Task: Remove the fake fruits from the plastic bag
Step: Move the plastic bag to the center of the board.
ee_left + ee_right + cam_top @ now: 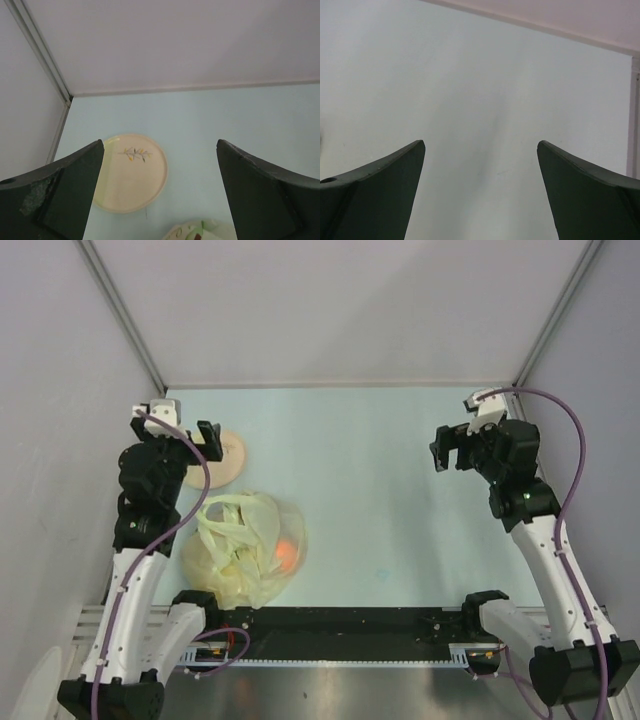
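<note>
In the lower left of the overhead view, the plastic bag [243,548] lies slumped on the pale blue table [400,490], just below the round cream plate [232,455]. Its film is thin, crinkled and translucent yellow-green, with the handles twisted in loose bands across the top. An orange, rounded form shows through its right side. This is taken to be one of the fake fruits [290,555]; the others cannot be made out through the folds. No fruit lies on the table or the plate, so the task appears not yet begun, and every piece is left to take out. The left gripper [210,438] hangs at the upper left over the plate's edge, its dark fingers spread wide and empty. The right gripper [446,448], at the upper right and well apart from the bag, likewise stands spread with nothing between its fingers. The plate is smooth, shallow-rimmed and painted with a small leaf sprig.
</note>
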`<state>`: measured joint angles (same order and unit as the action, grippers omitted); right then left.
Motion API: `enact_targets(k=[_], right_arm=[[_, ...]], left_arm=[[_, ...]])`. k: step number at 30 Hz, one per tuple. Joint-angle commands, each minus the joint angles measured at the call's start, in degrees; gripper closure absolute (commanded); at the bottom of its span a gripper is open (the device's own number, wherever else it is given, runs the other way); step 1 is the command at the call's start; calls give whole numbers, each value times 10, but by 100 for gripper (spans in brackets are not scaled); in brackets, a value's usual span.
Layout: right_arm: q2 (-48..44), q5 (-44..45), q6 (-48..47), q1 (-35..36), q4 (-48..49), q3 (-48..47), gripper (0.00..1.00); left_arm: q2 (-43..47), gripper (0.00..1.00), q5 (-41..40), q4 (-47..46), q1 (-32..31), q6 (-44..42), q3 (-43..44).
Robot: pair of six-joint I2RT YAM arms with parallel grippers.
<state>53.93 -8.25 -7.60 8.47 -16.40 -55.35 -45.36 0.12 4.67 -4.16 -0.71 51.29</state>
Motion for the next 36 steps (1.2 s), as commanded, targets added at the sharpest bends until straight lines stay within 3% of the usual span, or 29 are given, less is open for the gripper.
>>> enact_targets(k=[1,2,5,10,16,23,31,32,35,36], right_arm=[[68,-47,-23,9,-192,-86,0],[90,-64,-25,20,-240,-119,0],[99,-97,-14,24,-244,-121,0],[128,-65,-29,65,-303,-162,0],[137,-136,-23,72,-318,-167,0],[141,-167,-12,78,-299,-167,0],[129,-172,-10,78,-304,-167,0],[127,-171,-12,77,-306,-166,0],[120,-171,-12,72,-304,-161,0],[119,-171,-11,71,-301,-160,0]], left_arm=[[22,0,34,183,8,9,57],[22,0,50,203,11,8,86],[17,0,89,262,18,-38,133],[-10,0,153,424,22,-153,214],[-13,0,201,566,25,-305,236],[-10,0,220,591,24,-341,178],[-33,2,218,533,20,-361,75],[-39,3,219,531,17,-371,71],[-67,26,236,518,-3,-381,71],[-77,45,245,515,-26,-382,77]])
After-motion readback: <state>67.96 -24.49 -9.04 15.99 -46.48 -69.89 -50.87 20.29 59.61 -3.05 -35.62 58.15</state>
